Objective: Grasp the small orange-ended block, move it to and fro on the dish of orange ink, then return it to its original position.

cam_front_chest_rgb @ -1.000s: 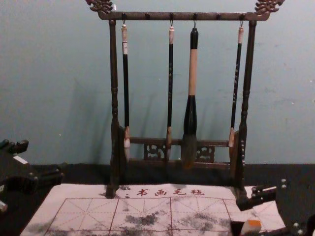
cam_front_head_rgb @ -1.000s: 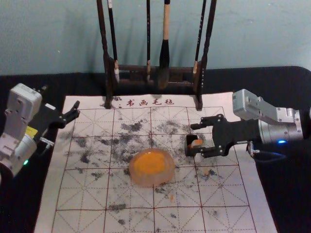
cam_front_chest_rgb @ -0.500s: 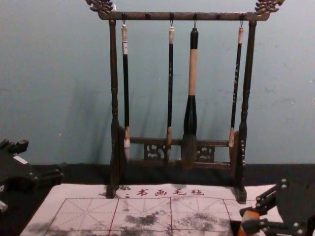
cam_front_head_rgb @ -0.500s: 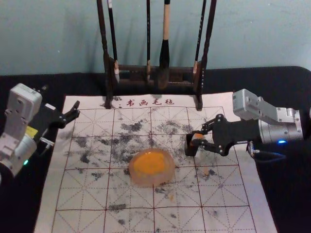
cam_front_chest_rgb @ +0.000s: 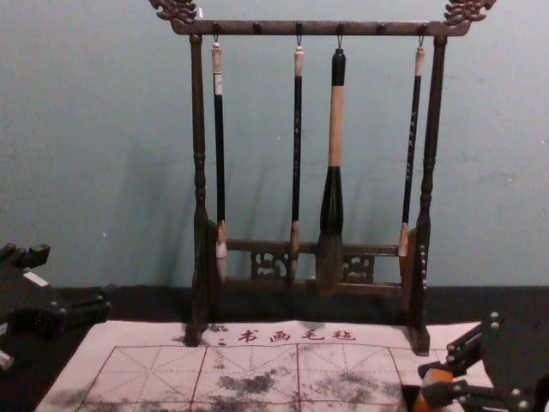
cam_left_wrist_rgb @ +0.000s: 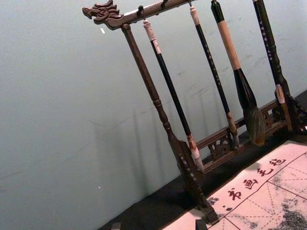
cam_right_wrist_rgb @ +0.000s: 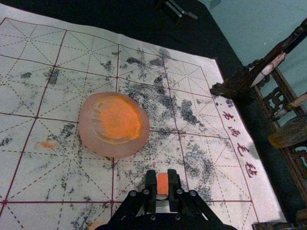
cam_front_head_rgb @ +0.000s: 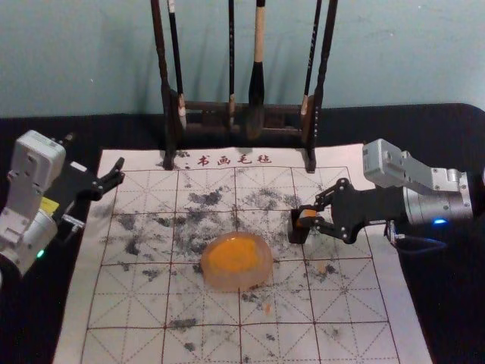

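Observation:
In the head view my right gripper (cam_front_head_rgb: 311, 218) is shut on the small orange-ended block (cam_front_head_rgb: 306, 215), which stands at a small black holder (cam_front_head_rgb: 297, 230) on the mat, right of the ink dish. The right wrist view has the block (cam_right_wrist_rgb: 162, 184) pinched between the fingertips of the right gripper (cam_right_wrist_rgb: 162, 179). The round translucent dish with orange ink (cam_front_head_rgb: 236, 262) sits at the middle of the mat. My left gripper (cam_front_head_rgb: 112, 180) stays parked open at the mat's far left.
A dark wooden rack (cam_front_head_rgb: 235, 115) with several hanging brushes stands behind the mat, its feet on the mat's back edge. The gridded white mat (cam_front_head_rgb: 204, 345) bears black smudges and a few orange marks. Black cloth (cam_front_head_rgb: 447, 296) covers the table around it.
The right gripper has gone from open around the block to shut on it. The left arm, dish and rack have stayed put.

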Controlling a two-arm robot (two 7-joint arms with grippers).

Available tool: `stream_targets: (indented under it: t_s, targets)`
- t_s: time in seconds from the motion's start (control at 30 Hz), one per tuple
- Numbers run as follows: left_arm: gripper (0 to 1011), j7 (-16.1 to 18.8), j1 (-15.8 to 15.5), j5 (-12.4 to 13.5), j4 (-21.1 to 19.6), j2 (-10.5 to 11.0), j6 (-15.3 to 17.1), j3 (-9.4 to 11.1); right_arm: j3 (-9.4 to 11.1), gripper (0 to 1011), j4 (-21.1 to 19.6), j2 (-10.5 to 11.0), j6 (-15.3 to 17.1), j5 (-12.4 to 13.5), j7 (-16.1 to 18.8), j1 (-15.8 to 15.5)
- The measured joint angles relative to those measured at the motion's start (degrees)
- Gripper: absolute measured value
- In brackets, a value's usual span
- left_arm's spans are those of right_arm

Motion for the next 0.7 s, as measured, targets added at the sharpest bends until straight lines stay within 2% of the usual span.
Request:
stream_targets:
  t_s: [0.37, 0.7]
  targets:
    - [1001, 0.00, 0.00, 0.00, 0.00, 0.00, 0.00, 0.00, 0.55, 133, -1.31, 0.43, 0.11, 2.04, 0.67, -0.32]
    - [1001, 0.00, 0.00, 0.00, 0.00, 0.00, 0.00, 0.00, 1.31, 133, -5.90, 2.73, 1.57, 3.33, 0.94, -0.43]
